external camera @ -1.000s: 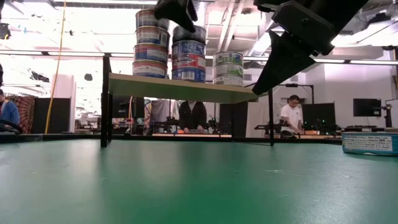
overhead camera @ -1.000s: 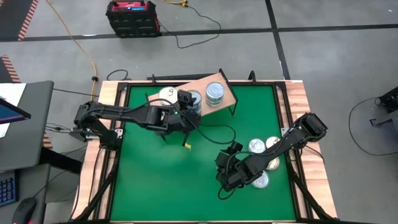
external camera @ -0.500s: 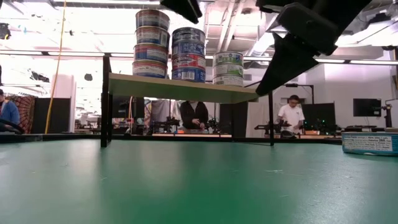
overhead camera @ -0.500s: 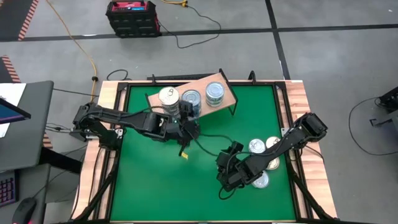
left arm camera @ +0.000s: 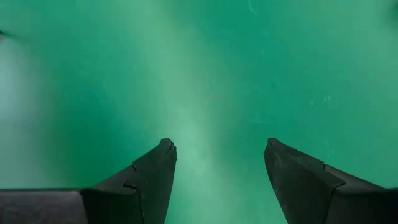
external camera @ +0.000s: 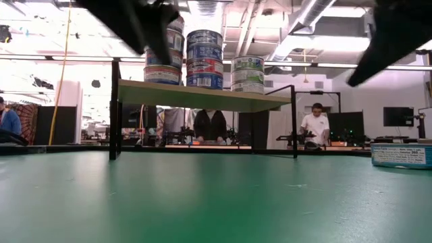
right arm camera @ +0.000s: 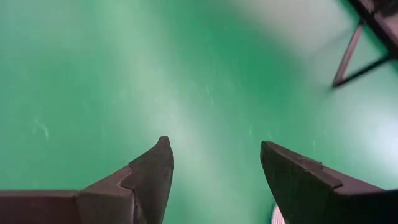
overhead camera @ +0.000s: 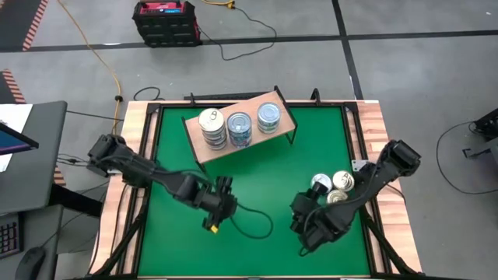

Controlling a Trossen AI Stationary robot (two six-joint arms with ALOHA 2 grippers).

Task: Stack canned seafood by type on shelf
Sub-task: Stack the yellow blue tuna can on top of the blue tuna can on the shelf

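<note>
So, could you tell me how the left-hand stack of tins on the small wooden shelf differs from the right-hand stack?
The left-hand stack of tins is the tallest on the small wooden shelf; the right-hand stack is the shortest. The left-hand stack has a pale cream top and blue labels; the right-hand stack has a silvery lid and green-white labels. Both stand upright on the shelf, apart from either gripper.

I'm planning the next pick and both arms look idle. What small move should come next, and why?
Probably swing the open, empty right gripper toward the loose cans beside it; three stacks already stand on the shelf, and the left gripper is farther off.
</note>
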